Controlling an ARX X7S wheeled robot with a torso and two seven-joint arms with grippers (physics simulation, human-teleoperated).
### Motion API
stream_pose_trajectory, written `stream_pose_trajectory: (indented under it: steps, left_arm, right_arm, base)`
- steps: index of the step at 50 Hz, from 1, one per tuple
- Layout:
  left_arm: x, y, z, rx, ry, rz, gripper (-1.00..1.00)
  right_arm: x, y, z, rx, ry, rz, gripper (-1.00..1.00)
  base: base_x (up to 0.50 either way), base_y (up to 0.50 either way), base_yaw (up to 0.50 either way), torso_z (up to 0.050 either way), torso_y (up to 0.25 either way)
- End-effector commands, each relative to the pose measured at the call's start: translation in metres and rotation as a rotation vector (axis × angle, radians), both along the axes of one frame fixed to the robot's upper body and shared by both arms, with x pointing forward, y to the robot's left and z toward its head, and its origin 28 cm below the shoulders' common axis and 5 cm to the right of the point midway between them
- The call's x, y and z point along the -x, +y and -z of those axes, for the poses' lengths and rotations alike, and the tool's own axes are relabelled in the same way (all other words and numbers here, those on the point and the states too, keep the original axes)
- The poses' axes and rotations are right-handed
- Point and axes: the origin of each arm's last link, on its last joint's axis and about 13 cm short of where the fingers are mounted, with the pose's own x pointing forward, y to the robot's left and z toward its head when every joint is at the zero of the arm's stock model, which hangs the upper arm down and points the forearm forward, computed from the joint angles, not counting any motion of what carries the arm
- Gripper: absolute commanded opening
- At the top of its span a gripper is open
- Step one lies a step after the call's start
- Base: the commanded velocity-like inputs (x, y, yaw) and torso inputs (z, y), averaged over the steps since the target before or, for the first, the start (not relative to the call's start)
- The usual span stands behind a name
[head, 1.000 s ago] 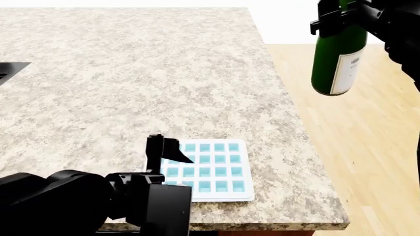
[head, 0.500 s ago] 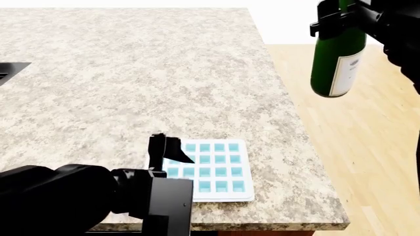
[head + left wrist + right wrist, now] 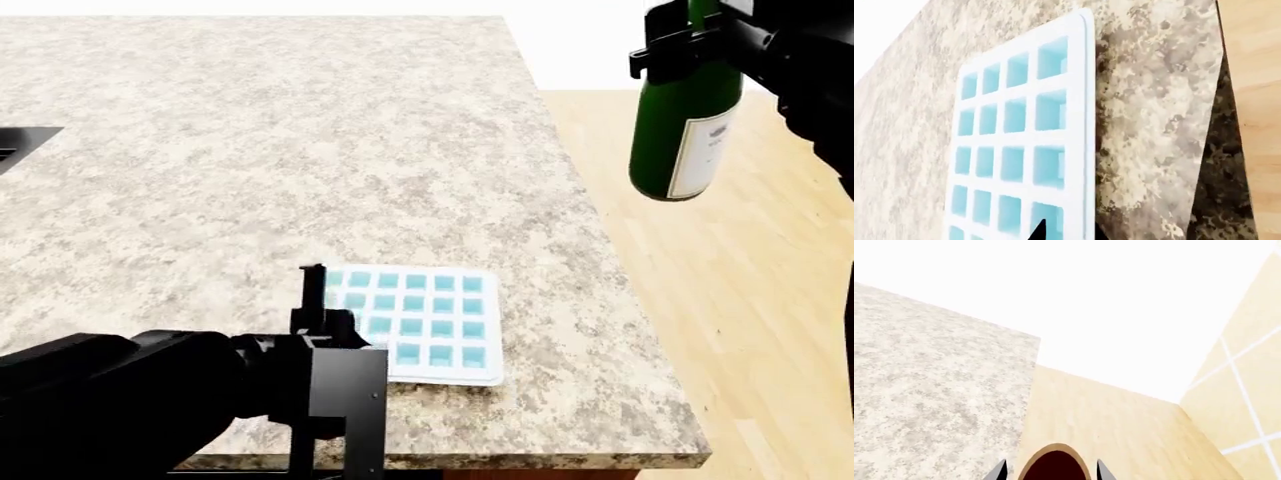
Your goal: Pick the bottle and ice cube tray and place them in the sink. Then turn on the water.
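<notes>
The ice cube tray (image 3: 420, 322), white with light-blue cells, lies near the counter's front right corner. My left gripper (image 3: 326, 308) holds its left edge. In the left wrist view the tray (image 3: 1021, 130) fills the middle, and the gripper (image 3: 1067, 235) has its two dark fingertips on either side of the tray's white rim. The dark green bottle (image 3: 683, 125) with a white label hangs in the air past the counter's right edge. My right gripper (image 3: 681, 45) is shut on its neck. The bottle's top (image 3: 1054, 464) shows between the fingertips (image 3: 1104, 472). No water shows.
The speckled stone counter (image 3: 294, 170) ends in a right edge with wooden floor (image 3: 747, 300) beyond it. A black corner of the sink (image 3: 20, 140) shows at the far left of the head view.
The ice cube tray has shifted left and away from the front edge, together with my left gripper. The bottle has moved very slightly in my right gripper.
</notes>
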Motion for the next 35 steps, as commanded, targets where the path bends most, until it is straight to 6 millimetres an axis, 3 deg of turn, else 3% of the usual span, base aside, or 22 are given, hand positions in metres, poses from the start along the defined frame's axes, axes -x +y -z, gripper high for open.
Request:
stream_pose_trajectory:
  steps: [1, 35]
  left_arm:
    - [-0.002, 0.006, 0.008, -0.034, -0.016, -0.037, -1.0]
    - [-0.004, 0.017, -0.047, 0.109, -0.239, -0.016, -1.0]
  right_arm:
    - [0.001, -0.002, -0.004, 0.004, -0.027, 0.016, -1.0]
    - [0.002, 0.002, -0.009, 0.007, -0.041, 0.003, -1.0]
  base:
    - [0.0, 0.0, 0.0, 0.0, 0.0]
    - [0.0, 0.0, 0.0, 0.0, 0.0]
